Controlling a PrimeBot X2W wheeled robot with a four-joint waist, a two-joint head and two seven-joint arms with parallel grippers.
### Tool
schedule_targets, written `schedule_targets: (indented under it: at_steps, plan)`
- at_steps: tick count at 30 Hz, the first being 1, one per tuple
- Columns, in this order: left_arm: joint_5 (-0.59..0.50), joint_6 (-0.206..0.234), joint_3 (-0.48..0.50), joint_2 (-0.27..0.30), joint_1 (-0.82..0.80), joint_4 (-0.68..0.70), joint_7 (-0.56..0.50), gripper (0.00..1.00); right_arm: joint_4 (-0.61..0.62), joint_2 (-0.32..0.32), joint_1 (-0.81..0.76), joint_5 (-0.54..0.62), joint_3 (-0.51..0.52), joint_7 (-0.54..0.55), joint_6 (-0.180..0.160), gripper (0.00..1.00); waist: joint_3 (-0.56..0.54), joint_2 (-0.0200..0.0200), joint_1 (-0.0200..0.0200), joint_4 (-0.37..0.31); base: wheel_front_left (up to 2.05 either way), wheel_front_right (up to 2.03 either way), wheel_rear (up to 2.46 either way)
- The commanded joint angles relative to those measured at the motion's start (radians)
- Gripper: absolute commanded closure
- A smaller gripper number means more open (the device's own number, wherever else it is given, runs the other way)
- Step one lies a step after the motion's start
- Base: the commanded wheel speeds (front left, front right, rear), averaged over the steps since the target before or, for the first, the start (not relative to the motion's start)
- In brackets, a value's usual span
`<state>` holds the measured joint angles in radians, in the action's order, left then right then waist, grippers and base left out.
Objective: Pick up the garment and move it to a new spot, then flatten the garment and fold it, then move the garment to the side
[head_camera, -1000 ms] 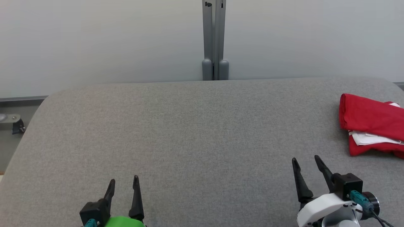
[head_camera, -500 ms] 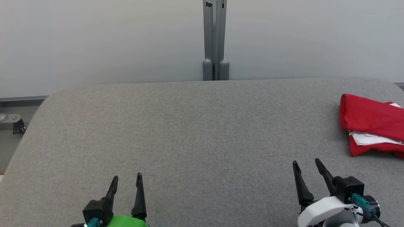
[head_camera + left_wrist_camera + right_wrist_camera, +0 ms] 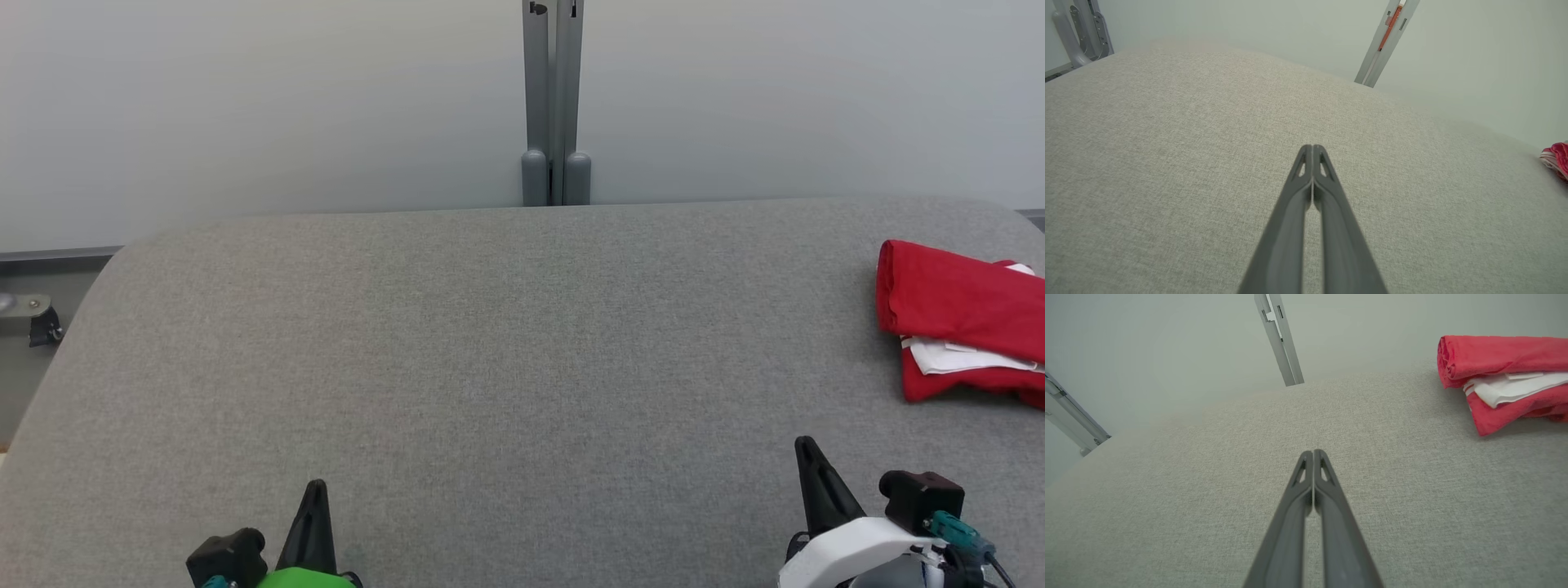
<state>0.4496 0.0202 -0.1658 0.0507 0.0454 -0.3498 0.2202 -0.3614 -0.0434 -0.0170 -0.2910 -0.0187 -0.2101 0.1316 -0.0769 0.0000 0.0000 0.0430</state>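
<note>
Down at the near edge, our left gripper (image 3: 315, 494) has its two fingers pressed together on nothing, and our right gripper (image 3: 808, 453) is pinched closed and empty too. Both hover low over the grey padded surface (image 3: 522, 327), which runs bare ahead of us.

Out to the right, well apart from either gripper and nearer the right one, lies the garment (image 3: 955, 302). It is a red bundle with a rolled edge facing us and a white layer tucked between the red ones. We judge it light, soft and limp. It will sag and unroll once lifted, so a pinch through several layers at the rolled end looks safer than grabbing the top sheet alone.

Its far right part is cut off at the frame edge, so we can't tell its full size or shape. We also can't tell whether the white is a print, a lining or a separate piece.

Beyond stand a grey post (image 3: 555, 98) and a pale wall.
</note>
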Motion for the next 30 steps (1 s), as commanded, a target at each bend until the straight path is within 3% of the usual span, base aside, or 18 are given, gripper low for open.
schedule_targets:
  at_steps: [1,30]
  plan:
    - [0.044,-0.008,0.013,0.0,-0.03,0.022,-0.009,1.0,0.022,-0.003,0.028,-0.049,0.006,0.009,0.0,1.0,0.001,0.0,0.0,-0.001,0.0,0.0,0.0]
    - [0.447,-0.06,0.11,0.0,-0.079,0.055,-0.126,1.0,0.062,-0.005,0.065,-0.508,0.05,0.121,0.0,1.0,0.021,0.0,0.0,-0.011,0.0,0.0,0.0]
